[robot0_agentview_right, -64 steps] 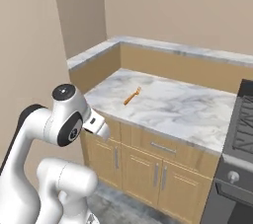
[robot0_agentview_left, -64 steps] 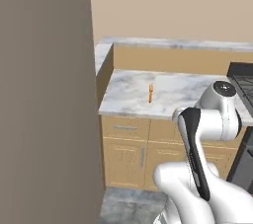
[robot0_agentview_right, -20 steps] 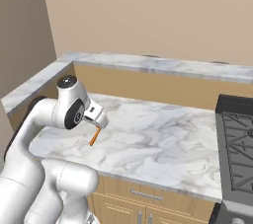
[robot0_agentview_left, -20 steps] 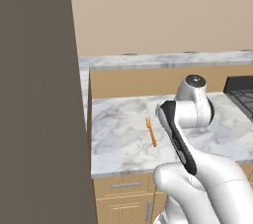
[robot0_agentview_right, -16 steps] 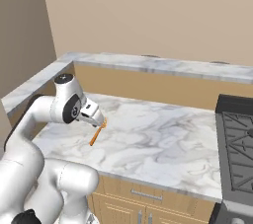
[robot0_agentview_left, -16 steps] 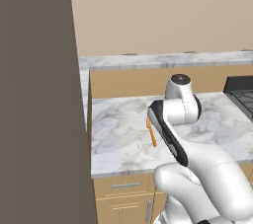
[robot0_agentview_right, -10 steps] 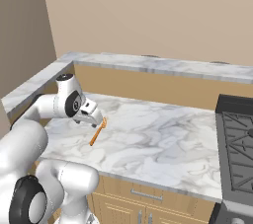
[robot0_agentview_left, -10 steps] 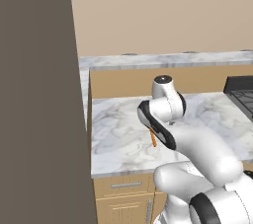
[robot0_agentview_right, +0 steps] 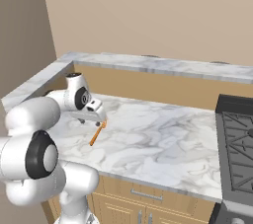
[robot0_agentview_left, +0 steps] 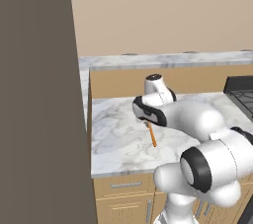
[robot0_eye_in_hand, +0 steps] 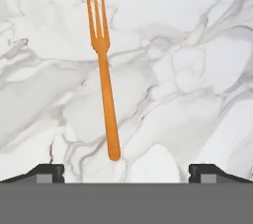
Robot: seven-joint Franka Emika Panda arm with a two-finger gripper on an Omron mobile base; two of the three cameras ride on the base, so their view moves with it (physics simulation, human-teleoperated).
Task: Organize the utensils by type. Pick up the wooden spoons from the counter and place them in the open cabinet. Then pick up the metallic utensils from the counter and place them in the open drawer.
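flat, even rendered light with no glare; the counter [robot0_agentview_right: 163, 139] reads bright, shadows are faint. base views look soft, hand view sharper, edges undistorted.

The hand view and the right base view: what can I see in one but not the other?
From the hand view you can see the three tines of the orange fork and the two dark fingertips spread wide apart. The right base view adds the robot's white arm, the dark stove, the cabinet fronts and the tan wall. Both share the fork lying on the marbled counter, untouched.
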